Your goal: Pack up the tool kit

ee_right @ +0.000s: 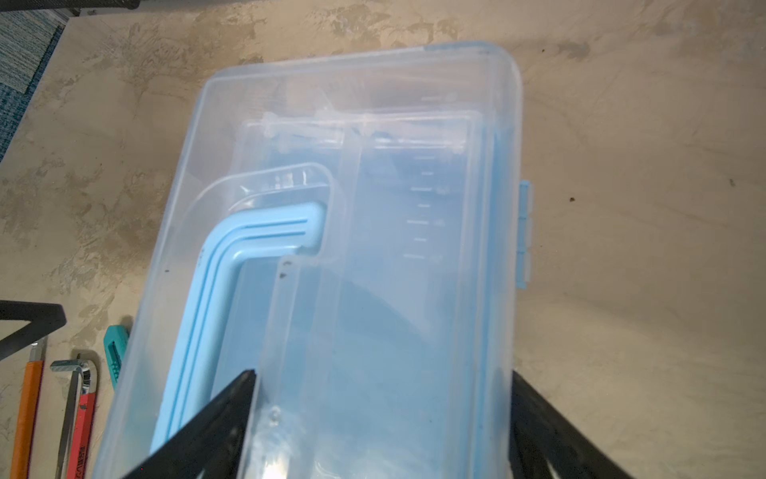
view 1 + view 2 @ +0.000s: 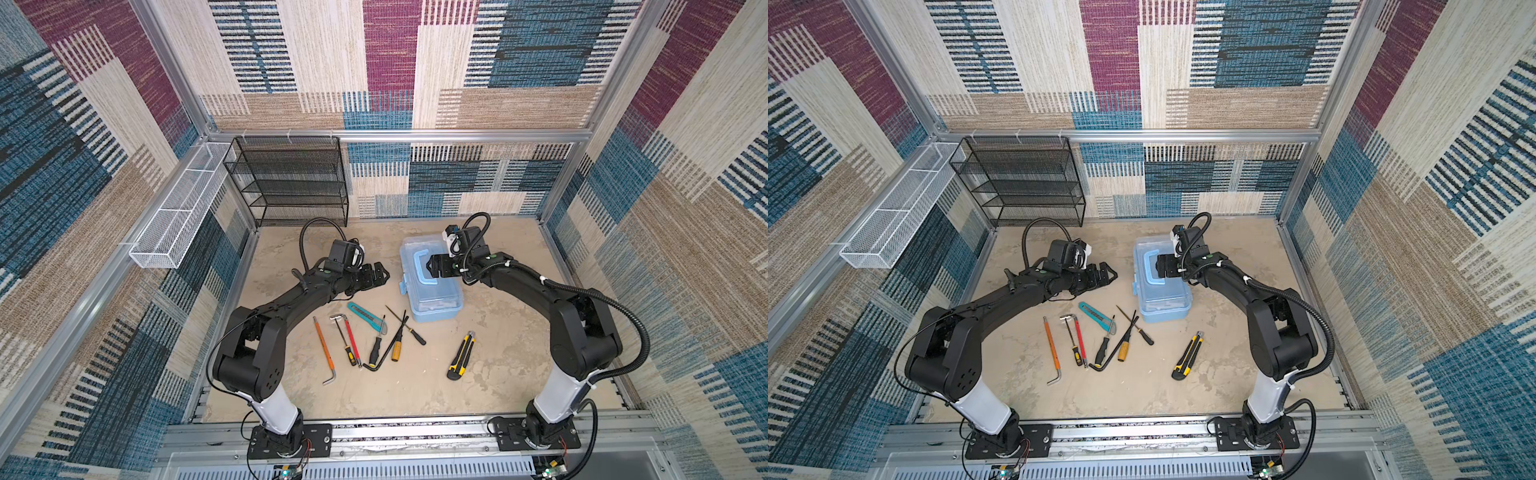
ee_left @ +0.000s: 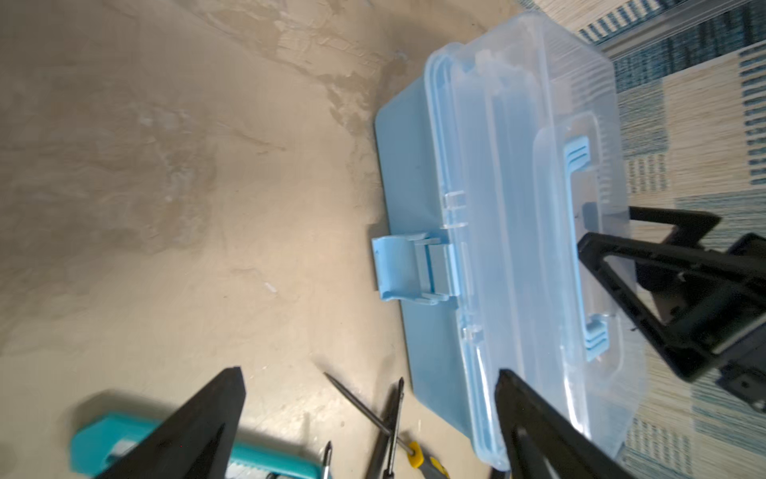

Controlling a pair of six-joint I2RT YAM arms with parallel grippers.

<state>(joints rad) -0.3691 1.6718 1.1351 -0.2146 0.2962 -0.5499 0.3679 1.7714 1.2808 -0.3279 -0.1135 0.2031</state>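
Observation:
The tool kit [image 2: 436, 297] [image 2: 1163, 299], a light blue box with its clear lid down, stands at centre right. Its blue handle [image 1: 232, 265] lies flat, and its latch [image 3: 398, 269] sticks out from the side. My right gripper [image 2: 432, 266] [image 1: 383, 373] stands open over the lid, one finger beside the handle and one at the lid's far edge. To the box's left, my left gripper [image 2: 380, 274] [image 3: 369, 371] hangs open and empty. On the table lie screwdrivers [image 2: 377, 345], hex keys [image 2: 324, 349], a teal utility knife [image 2: 365, 316] and a yellow-black utility knife [image 2: 461, 355].
A black mesh shelf rack [image 2: 291, 183] stands against the back wall at the left. A white wire basket [image 2: 174, 220] hangs on the left frame rail. Patterned walls enclose the table on three sides.

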